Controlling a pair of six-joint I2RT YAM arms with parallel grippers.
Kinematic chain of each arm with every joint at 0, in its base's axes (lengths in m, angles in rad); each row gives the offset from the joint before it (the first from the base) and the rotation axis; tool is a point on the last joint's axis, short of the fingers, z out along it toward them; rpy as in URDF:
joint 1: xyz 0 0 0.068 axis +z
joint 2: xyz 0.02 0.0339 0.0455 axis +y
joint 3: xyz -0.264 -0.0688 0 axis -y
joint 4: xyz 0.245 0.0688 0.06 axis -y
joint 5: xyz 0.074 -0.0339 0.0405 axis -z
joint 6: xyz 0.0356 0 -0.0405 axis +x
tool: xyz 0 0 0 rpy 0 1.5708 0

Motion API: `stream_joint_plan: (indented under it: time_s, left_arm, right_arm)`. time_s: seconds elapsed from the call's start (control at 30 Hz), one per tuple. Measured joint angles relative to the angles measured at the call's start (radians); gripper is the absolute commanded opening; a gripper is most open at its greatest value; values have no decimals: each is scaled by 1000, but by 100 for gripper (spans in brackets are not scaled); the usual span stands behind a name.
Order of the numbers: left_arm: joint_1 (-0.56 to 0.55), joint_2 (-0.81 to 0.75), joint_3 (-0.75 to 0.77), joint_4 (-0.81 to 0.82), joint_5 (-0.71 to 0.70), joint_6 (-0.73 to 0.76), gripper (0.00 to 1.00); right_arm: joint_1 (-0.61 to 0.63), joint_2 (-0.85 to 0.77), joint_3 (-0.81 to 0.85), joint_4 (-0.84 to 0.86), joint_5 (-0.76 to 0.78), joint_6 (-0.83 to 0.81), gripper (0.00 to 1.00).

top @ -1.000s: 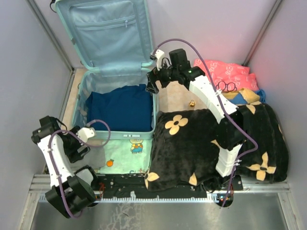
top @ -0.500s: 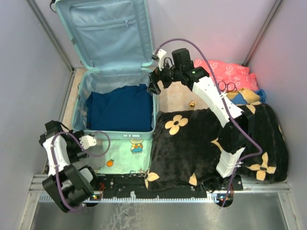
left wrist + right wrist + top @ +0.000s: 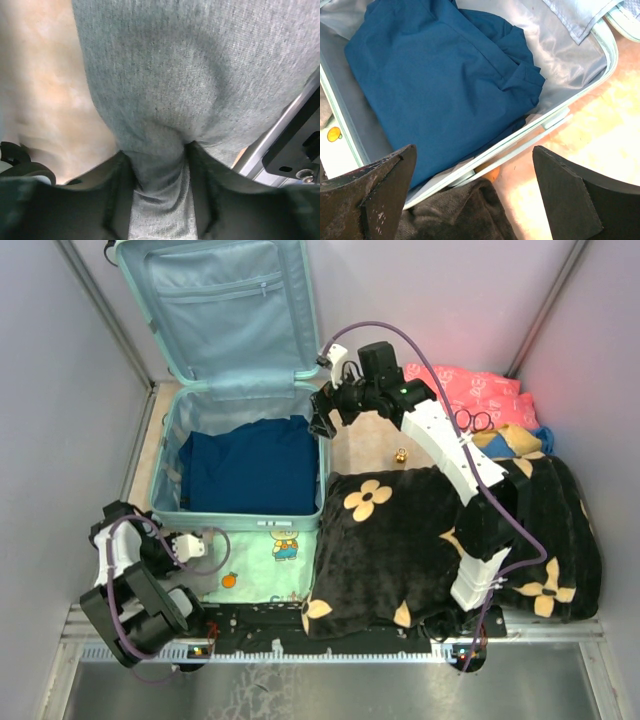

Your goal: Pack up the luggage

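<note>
Open luggage (image 3: 225,315) at far left, lid upright against the back wall, 1 folded blue garment (image 3: 250,465) inside. Right gripper (image 3: 322,423), jaws wide apart, hovers over its right rim; left gripper (image 3: 192,540), off its near-left corner, pinches grey cloth (image 3: 165,75); black blanket (image 3: 400,540) crowds the near right

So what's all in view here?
Pale mint-blue hard-shell suitcase: one, mint, open, back left.
Dark blue folded garment: one, dark blue, inside suitcase.
Pale green printed cloth: one, pale green, before suitcase.
Black fleecy blanket with tan flowers: one, black, right of suitcase.
Pink patterned cloth: one, pink, back right.
Dark-rimmed spectacles: one pair, dark, by pink cloth.
Small gold trinket: one, gold, behind blanket.
Grey knit cloth: one, grey, front left.
Left fingers: two, dark, pinching grey cloth.
Right fingers: two, black, open over suitcase rim.
</note>
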Motion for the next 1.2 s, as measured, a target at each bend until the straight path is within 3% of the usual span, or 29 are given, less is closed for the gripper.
stream_joint_plan:
  time_s: [0.23, 0.33, 0.73, 1.03, 1.2]
  left_arm:
    - [6, -71, 9, -57, 76, 53, 10]
    - [6, -119, 44, -125, 122, 68, 5]
    - [6, -228, 385, -359, 325, 80, 0]
    - [-10, 10, 720, -333, 529, -28, 0]
    - [-167, 205, 901, -170, 550, -224, 0]
  right_arm:
    - [0, 0, 0, 1, 4, 1, 99]
    - [0, 0, 0, 1, 6, 1, 99]
    - [0, 0, 0, 2, 16, 2, 99]
    - [0, 10, 8, 5, 26, 5, 99]
    - [-4, 33, 20, 8, 37, 3, 99]
